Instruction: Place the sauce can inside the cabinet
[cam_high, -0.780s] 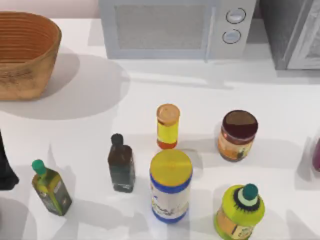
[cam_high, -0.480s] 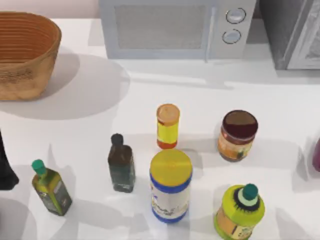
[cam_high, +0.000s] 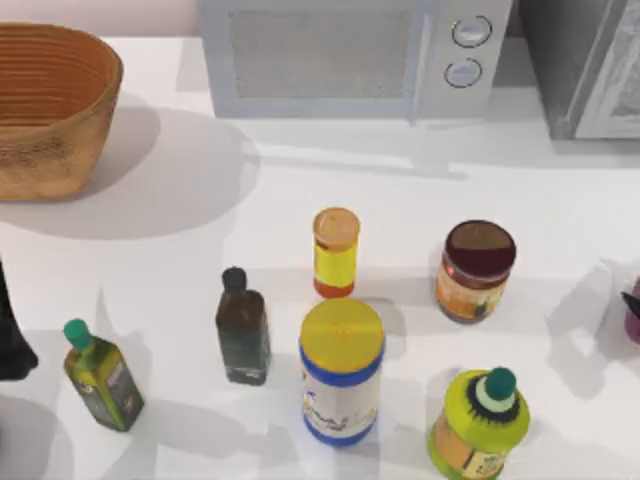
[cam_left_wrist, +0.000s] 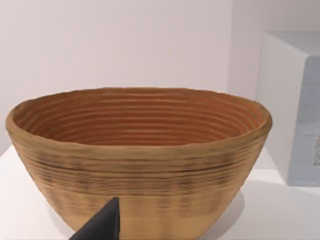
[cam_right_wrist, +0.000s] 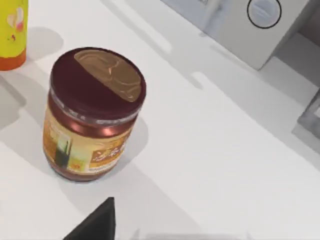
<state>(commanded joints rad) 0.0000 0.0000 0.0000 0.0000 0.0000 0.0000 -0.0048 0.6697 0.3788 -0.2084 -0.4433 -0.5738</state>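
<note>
The sauce can (cam_high: 475, 271) stands upright on the white table (cam_high: 300, 190), right of centre, its dark maroon lid up and the orange-tan label facing the near edge. The cabinet (cam_high: 585, 65) sits at the far right corner, just beside the pale microwave (cam_high: 355, 55) with its two round knobs, and well apart from the can. The right gripper (cam_high: 632, 303) pokes in at the table's right edge as a dark tip, near the can but not touching it; from its wrist camera the can (cam_right_wrist: 92, 112) is close by, with one dark finger (cam_right_wrist: 97, 225) at the picture's edge, and I cannot tell whether that claw is released or clenched. The left gripper (cam_high: 10, 335) is parked at the left edge, its camera facing the woven basket (cam_left_wrist: 137, 160) at the far left corner; I cannot tell its claw's state either. Left of the can stands a slim yellow bottle (cam_high: 335, 252) with an orange cap. Nearer the front are a yellow-lidded blue-and-white can (cam_high: 341, 370), a dark glass bottle (cam_high: 242, 327), a green-capped oil bottle (cam_high: 100, 377) and a lime-green bottle (cam_high: 480, 425).
</note>
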